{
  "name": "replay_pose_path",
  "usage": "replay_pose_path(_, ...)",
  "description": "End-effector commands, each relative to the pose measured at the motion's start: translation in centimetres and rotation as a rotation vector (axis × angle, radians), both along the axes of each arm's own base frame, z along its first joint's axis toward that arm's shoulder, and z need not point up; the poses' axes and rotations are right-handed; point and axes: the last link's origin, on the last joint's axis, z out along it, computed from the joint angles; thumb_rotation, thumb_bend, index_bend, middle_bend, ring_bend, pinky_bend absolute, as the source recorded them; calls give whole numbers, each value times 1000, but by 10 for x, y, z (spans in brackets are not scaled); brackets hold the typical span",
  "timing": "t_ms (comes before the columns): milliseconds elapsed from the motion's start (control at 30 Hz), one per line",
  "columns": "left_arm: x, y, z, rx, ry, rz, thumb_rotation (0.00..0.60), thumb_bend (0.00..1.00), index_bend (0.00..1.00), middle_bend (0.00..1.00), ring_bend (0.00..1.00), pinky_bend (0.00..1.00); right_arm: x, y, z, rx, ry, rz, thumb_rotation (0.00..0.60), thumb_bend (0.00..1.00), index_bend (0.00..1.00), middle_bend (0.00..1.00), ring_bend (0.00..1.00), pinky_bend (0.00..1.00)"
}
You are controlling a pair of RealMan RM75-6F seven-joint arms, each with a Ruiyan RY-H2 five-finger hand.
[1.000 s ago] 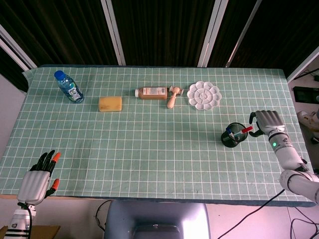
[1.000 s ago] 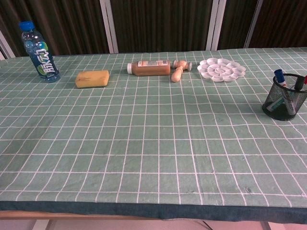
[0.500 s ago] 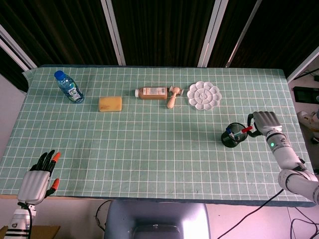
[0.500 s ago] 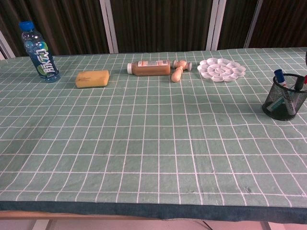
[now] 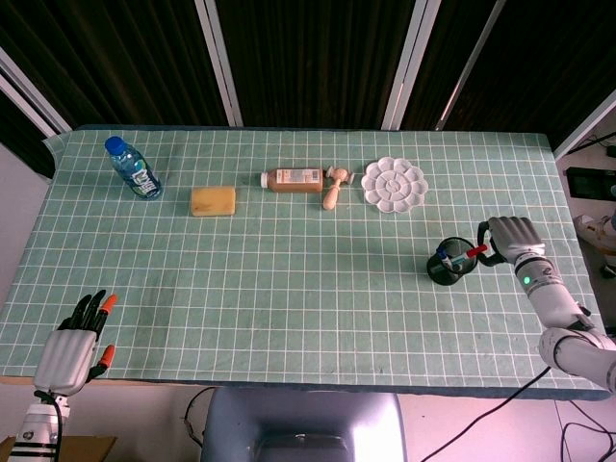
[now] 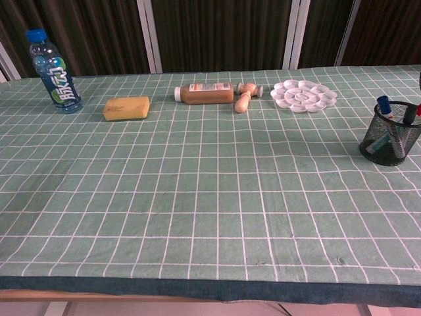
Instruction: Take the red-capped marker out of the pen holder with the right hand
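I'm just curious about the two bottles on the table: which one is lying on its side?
The brown bottle, near the table's middle beside the wooden hammer, lies flat. The blue-capped water bottle at the far left stands upright.

Red-capped marker (image 5: 473,252) tilted in pen holder (image 5: 450,263)
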Motion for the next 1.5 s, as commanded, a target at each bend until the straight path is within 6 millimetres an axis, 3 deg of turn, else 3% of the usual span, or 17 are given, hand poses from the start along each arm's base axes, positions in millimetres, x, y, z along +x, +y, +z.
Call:
replay_pose_path(33,0,0,0,0,0,0,600,388,56,0,30,359,0,0,0,4,-3,-1,600,559,708,1000,1000,1000)
replay_pose_path(500,0,0,0,1,-4,3,600,388,56,0,30,360,5,8,11,-2,-42,4,600,754,861,1000,1000,1000)
replay_pose_path(700,0,0,0,0,-4,4,600,388,56,0,30,360,21,33,39,-73,-103,59,600,778,867,1000,1000,1000)
replay_pose_path(933,0,0,0,-4,-4,3,600,388,56,0,30,360,50,76,76,-200,-109,173,600,781,868,1000,1000,1000)
replay_pose_path(1100,1,0,0,-4,-6,2,600,388,57,0,30,360,74,93,85,-287,-115,290,600,781,868,1000,1000,1000)
replay_pose_path(1300,1,0,1,0,-9,0,600,389,57,0,30,360,97,85,68,-341,-202,459,600,780,872,1000,1000,1000)
replay_pose_path(1500,0,0,1,5,-6,1,600,388,56,0,30,359,116,60,18,-301,-384,596,600,780,872,1000,1000,1000)
